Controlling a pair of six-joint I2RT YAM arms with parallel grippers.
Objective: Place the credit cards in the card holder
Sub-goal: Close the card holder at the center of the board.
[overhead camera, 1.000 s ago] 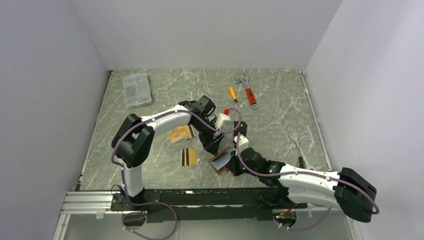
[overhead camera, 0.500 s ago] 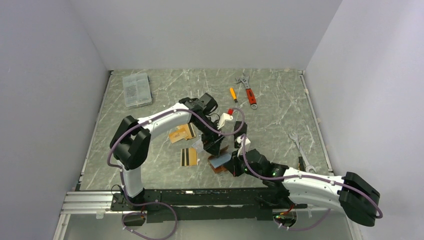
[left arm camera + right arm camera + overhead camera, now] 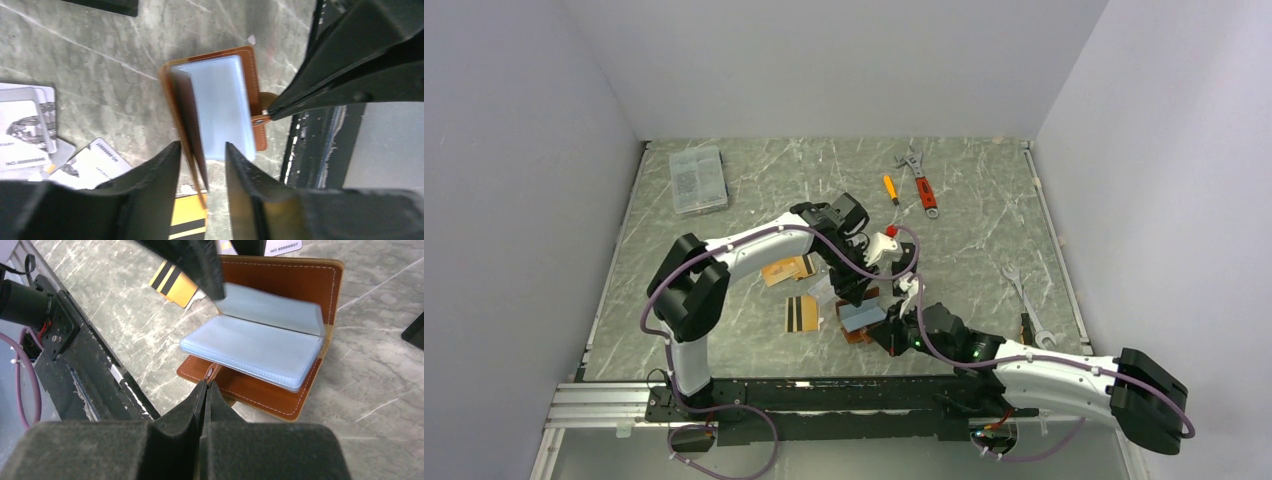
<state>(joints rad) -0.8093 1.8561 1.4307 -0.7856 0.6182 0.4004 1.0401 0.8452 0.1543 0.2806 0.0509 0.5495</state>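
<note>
The card holder (image 3: 861, 320) lies open on the table, tan-brown leather (image 3: 280, 280) with clear sleeves (image 3: 220, 110). Its left cover stands raised between the fingers of my left gripper (image 3: 201, 146), which straddle it with a gap on the right side; the jaws are open. My right gripper (image 3: 206, 386) is shut on the holder's snap tab (image 3: 212, 374) at its near edge. Credit cards lie left of the holder: orange ones (image 3: 786, 268), a gold one with black stripes (image 3: 802, 313) (image 3: 187, 225), and silver-grey printed ones (image 3: 25, 130).
A clear plastic parts box (image 3: 697, 178) sits at the back left. An orange screwdriver (image 3: 890, 188) and a red-handled wrench (image 3: 922, 183) lie at the back centre. A steel spanner (image 3: 1021, 290) lies on the right.
My left gripper has moved slightly right over the card holder, and its jaws have narrowed around the raised cover. The right arm has shifted slightly right, still holding the tab.
</note>
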